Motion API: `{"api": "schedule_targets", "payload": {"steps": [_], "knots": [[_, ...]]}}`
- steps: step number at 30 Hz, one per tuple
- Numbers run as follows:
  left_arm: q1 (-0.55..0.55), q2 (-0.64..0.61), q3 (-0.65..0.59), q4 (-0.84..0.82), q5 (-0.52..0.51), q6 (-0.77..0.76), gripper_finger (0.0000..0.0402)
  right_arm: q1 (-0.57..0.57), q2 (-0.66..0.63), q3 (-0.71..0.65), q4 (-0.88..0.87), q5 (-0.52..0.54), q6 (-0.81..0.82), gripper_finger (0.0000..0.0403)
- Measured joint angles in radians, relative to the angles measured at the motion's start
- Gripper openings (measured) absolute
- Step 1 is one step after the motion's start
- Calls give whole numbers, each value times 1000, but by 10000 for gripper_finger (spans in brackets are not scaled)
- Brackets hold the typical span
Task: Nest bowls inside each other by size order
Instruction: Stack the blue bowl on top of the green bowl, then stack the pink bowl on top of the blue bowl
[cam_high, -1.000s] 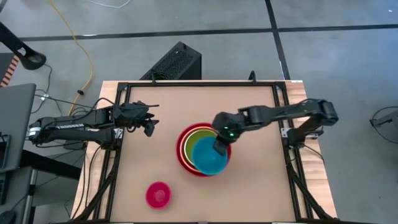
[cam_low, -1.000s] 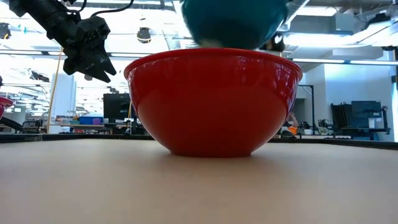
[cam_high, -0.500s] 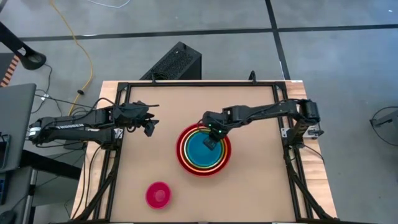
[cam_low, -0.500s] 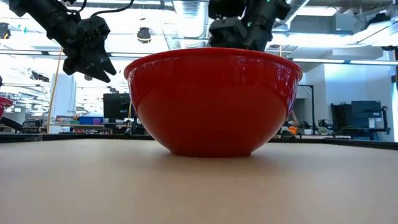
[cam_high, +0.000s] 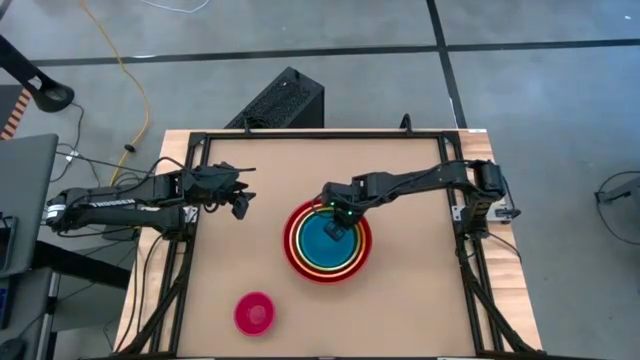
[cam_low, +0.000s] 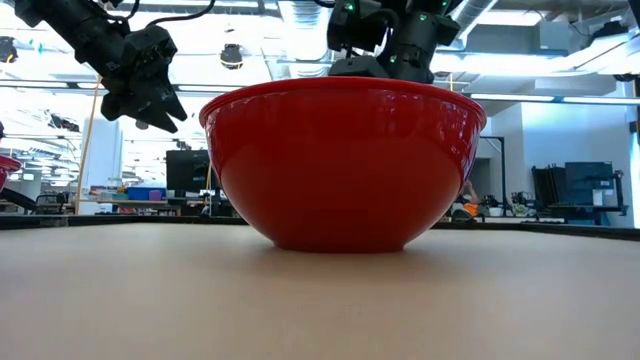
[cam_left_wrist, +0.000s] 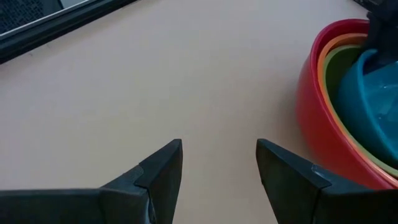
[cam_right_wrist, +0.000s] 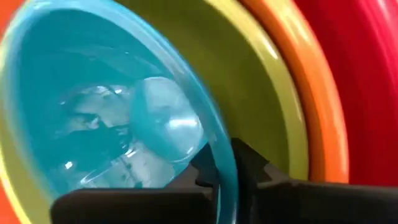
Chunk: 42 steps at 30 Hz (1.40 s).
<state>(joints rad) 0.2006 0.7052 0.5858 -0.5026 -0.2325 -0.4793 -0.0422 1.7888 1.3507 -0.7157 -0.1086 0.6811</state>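
The teal blue bowl (cam_high: 322, 245) sits inside the lime green bowl (cam_right_wrist: 261, 112), which sits in the orange bowl (cam_right_wrist: 311, 106), inside the largest red-magenta bowl (cam_low: 340, 170) at the table's middle. My right gripper (cam_high: 337, 225) is shut on the teal bowl's far rim. The smallest pink bowl (cam_high: 255, 313) stands alone on its base near the front left. My left gripper (cam_high: 240, 203) is open and empty, in the air left of the stack; the left wrist view (cam_left_wrist: 217, 168) shows its fingers apart over bare table. My right gripper holds the teal bowl's rim (cam_right_wrist: 217, 143) on its far side, one finger inside the bowl and one finger (cam_right_wrist: 261, 174) outside, between the teal and green walls. The fingers come from above, slanting down. The bowl sits down in the green bowl, still tilted.
The table's black frame rails (cam_high: 190, 250) run along its left and right sides. Bare tabletop (cam_high: 420, 300) lies to the right of and in front of the stack, and between the stack and the pink bowl.
My right gripper has carried the teal bowl from a tilted hold above the stack's near right side toward the far left and down. The bowl has dropped below the large bowl's rim and now sits nested in the green bowl.
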Motion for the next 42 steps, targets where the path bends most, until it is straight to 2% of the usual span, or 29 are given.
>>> {"api": "schedule_targets", "payload": {"steps": [13,25,28,32,34,38,42], "knots": [[0,0,0,0,9,0,194,-23,-2,19,-34,-22,-2,111],[0,0,0,0,26,0,194,-53,-4,253,-275,-47,-81,137],[0,0,0,0,106,-1,194,-44,-4,313,-276,-47,-101,136],[-44,0,0,6,419,10,194,-19,-4,371,-276,-47,-117,136],[-102,0,0,6,525,-23,194,-7,-4,390,-276,-47,-118,136],[-257,0,0,39,581,-90,194,21,-4,406,-261,-44,-132,136],[-431,23,0,136,555,-120,194,49,-4,406,-230,-18,-133,136]]}}
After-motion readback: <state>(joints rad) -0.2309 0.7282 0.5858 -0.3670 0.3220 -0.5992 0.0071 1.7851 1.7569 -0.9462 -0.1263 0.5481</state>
